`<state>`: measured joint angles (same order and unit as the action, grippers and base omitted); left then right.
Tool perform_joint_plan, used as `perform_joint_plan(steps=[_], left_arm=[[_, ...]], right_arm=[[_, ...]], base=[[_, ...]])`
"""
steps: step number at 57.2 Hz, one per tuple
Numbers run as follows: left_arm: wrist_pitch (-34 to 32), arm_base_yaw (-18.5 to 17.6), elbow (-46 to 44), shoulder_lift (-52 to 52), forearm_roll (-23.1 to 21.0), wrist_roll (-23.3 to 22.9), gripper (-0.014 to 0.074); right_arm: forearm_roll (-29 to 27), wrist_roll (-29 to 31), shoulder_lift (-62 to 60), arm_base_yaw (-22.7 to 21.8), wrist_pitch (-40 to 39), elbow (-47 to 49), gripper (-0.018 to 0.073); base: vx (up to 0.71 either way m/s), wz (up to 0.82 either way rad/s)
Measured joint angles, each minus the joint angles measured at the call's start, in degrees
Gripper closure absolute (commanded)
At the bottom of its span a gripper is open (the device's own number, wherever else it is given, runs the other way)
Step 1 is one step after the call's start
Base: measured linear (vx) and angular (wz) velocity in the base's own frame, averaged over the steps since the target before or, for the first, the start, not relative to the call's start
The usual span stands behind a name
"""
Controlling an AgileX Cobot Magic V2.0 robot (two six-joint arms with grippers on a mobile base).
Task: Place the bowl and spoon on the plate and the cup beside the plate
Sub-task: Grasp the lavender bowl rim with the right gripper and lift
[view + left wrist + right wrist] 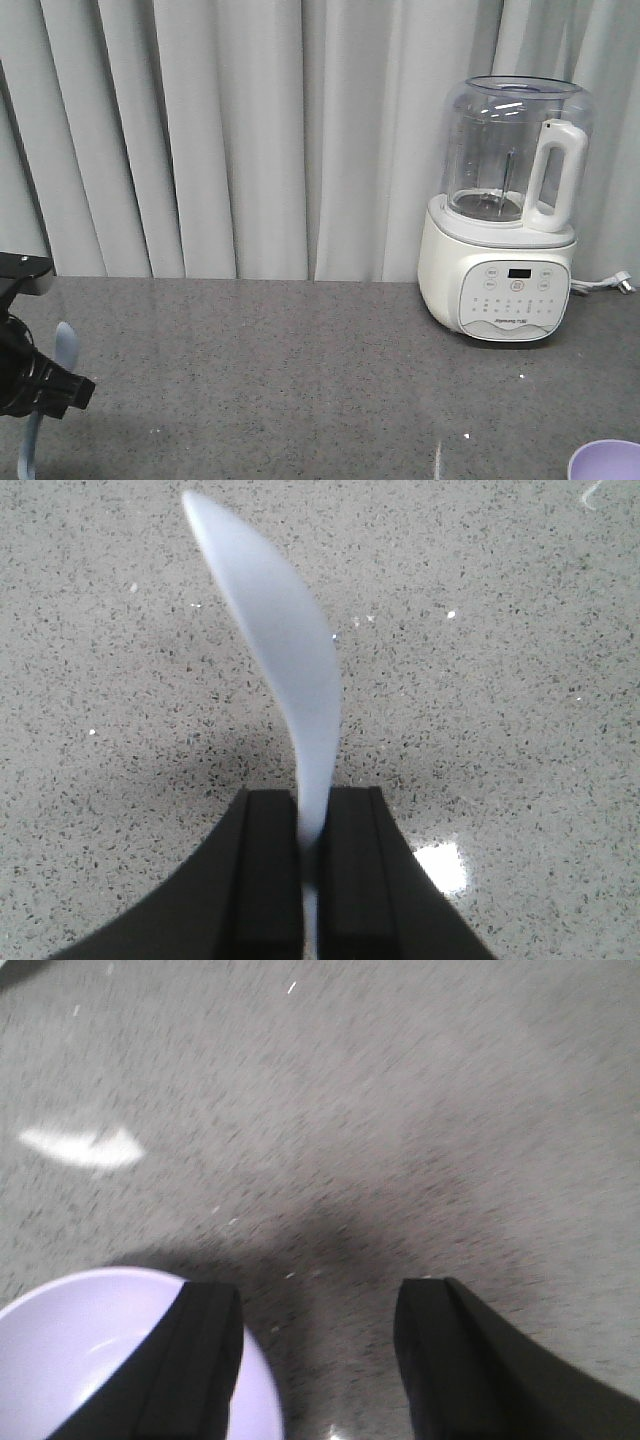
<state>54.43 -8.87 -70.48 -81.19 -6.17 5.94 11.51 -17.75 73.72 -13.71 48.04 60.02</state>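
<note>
My left gripper (310, 820) is shut on the pale-blue spoon (290, 670), which is pinched edge-on and sticks out ahead of the jaws above the countertop. In the front view this gripper (50, 388) is at the left edge with the spoon (65, 345) running upright through it. My right gripper (320, 1310) is open above the counter. Its left finger (200, 1360) lies over the right rim of the lavender bowl (80, 1350); the other finger is outside the bowl. The bowl's rim (605, 462) shows at the front view's bottom right corner. Plate and cup are out of view.
A white blender (505, 210) with a clear jug stands at the back right against grey curtains, its cable trailing off to the right. The speckled grey countertop (300, 380) runs across the view. The right wrist view is motion-blurred.
</note>
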Motion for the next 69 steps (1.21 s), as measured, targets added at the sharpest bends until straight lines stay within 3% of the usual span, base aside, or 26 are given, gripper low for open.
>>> perform_joint_plan(steps=[10, 41, 46, 56, 69], left_arm=[[0.0, 0.0, 0.0, 0.0, 0.0, 0.01, 0.0603], [0.0, 0.0, 0.0, 0.0, 0.0, 0.06, 0.0603], [0.0, 0.0, 0.0, 0.0, 0.0, 0.06, 0.0603], [0.0, 0.0, 0.0, 0.0, 0.0, 0.06, 0.0603], [0.0, 0.0, 0.0, 0.0, 0.0, 0.79, 0.0603]], right_arm=[[-4.82, 5.41, 4.74, -0.06, -0.55, 0.0, 0.0164], [-5.03, 14.95, 15.53, -0.06, 2.5, 0.11, 0.0172], [-5.09, 15.51, 17.19, -0.06, 2.5, 0.11, 0.0238], [-6.1, 16.93, 18.1, -0.06, 2.46, 0.61, 0.0564], [-7.76, 18.5, 16.27, -0.06, 2.51, 0.96, 0.0572]], base=[[0.0, 0.0], [0.0, 0.0], [0.0, 0.0], [0.0, 0.0], [0.0, 0.0]])
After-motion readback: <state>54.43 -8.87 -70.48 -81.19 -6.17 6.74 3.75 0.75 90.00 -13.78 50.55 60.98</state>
